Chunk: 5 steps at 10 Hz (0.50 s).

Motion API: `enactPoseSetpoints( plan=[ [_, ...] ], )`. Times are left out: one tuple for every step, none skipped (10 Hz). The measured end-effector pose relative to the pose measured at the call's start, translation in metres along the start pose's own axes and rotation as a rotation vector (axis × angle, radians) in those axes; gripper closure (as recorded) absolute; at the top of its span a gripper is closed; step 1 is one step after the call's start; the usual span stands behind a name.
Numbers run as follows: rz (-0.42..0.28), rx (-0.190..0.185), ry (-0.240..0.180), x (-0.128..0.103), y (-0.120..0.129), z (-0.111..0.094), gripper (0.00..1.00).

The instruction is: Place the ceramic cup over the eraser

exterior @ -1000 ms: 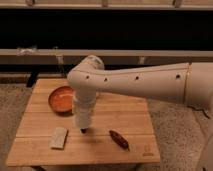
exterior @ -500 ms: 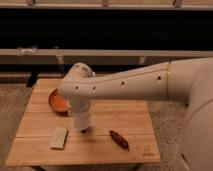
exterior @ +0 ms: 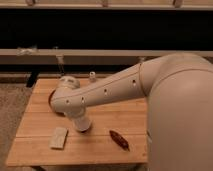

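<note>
gripper [exterior: 83, 126] low over counter [exterior: 100, 150], jaws' state: cannot tell | cup, eraser hidden beneath | lower straight, work jaws only once seated

We see dim, warm indoor light, mostly from above. The wooden table [exterior: 102, 149] glows orange-yellow, and the band behind it goes near black. The white arm [exterior: 150, 85] is the brightest thing, lit on top and shaded underneath, with no hard glare. The gripper [exterior: 82, 125] sits low over the table's middle with a soft dark shadow right under it. We note a yellow cast overall.
</note>
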Motion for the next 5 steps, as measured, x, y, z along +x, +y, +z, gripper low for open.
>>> enactPoseSetpoints(
  plan=[
    [-0.001,-0.010,0.006,0.0019,0.0006,0.0013,0.20],
    [0.001,-0.014,0.004,0.0036,0.0018,0.0005,0.20],
    [0.000,-0.015,-0.001,0.0055,0.0025,-0.0011,0.20],
    [0.003,-0.015,-0.010,0.0073,0.0038,-0.0030,0.20],
    [0.010,-0.016,-0.025,0.0098,0.0069,-0.0055,0.20]
  ],
)
